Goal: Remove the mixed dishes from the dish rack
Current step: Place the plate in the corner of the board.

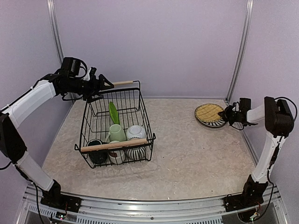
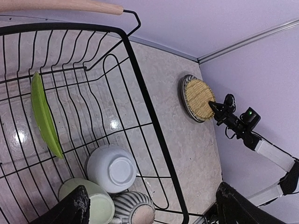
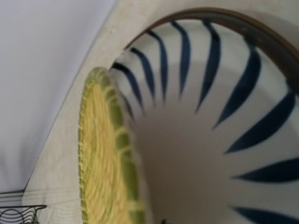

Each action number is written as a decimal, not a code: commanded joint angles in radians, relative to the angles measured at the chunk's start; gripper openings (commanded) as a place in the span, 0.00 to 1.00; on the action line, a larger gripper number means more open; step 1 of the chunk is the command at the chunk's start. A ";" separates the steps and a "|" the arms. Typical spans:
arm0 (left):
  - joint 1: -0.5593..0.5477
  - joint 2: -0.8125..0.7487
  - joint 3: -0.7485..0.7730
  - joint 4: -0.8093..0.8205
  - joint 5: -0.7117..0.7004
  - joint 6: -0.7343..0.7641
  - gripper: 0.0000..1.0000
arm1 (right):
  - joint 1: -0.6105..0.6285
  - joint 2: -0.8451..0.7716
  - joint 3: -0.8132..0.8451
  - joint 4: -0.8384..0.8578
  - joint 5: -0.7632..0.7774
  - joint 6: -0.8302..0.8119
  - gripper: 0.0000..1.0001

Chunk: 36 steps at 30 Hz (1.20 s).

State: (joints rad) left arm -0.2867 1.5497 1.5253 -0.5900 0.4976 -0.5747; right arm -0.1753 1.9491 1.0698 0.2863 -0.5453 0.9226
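The whole counter is viewed from above and behind the arm bases. The dish rack, at 9 o'clock, is looked into from above by the left wrist view, facing the striped plate at 3 o'clock, which fills the very close right wrist view.

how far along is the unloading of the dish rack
Done: one striped plate lies on the table. In hand: the yellow woven disc, held tilted over that plate by the right gripper; the open left gripper hovers over the rack. Left: the green plate, white bowl and the mugs are inside.
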 commanded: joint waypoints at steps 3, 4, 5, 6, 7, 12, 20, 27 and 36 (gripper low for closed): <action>0.007 -0.021 -0.042 0.039 0.043 -0.029 0.90 | -0.025 0.053 0.061 0.005 -0.001 -0.031 0.10; 0.007 -0.024 -0.044 0.042 0.045 -0.031 0.90 | -0.027 0.059 0.064 -0.001 0.000 -0.037 0.12; 0.006 -0.026 -0.045 0.042 0.047 -0.032 0.90 | -0.030 0.063 0.066 -0.007 0.002 -0.043 0.15; 0.006 -0.028 -0.044 0.042 0.048 -0.032 0.90 | -0.031 0.064 0.068 -0.018 0.004 -0.053 0.17; 0.005 -0.026 -0.045 0.042 0.045 -0.033 0.90 | -0.032 0.064 0.069 -0.028 0.005 -0.061 0.21; 0.006 -0.016 -0.035 0.044 0.045 -0.043 0.91 | -0.034 0.047 0.070 -0.057 -0.005 -0.106 0.47; 0.007 0.017 -0.013 -0.004 -0.011 -0.014 0.92 | -0.034 -0.095 0.046 -0.257 0.082 -0.283 0.72; 0.008 0.057 -0.003 -0.044 -0.076 0.012 0.92 | 0.017 -0.320 -0.090 -0.395 0.209 -0.458 0.89; 0.016 0.175 0.077 -0.077 -0.146 0.031 0.92 | 0.283 -0.677 -0.405 -0.290 0.259 -0.491 1.00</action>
State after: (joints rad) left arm -0.2829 1.6714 1.5475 -0.6292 0.4091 -0.5735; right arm 0.0299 1.3884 0.7830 -0.0299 -0.3130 0.4480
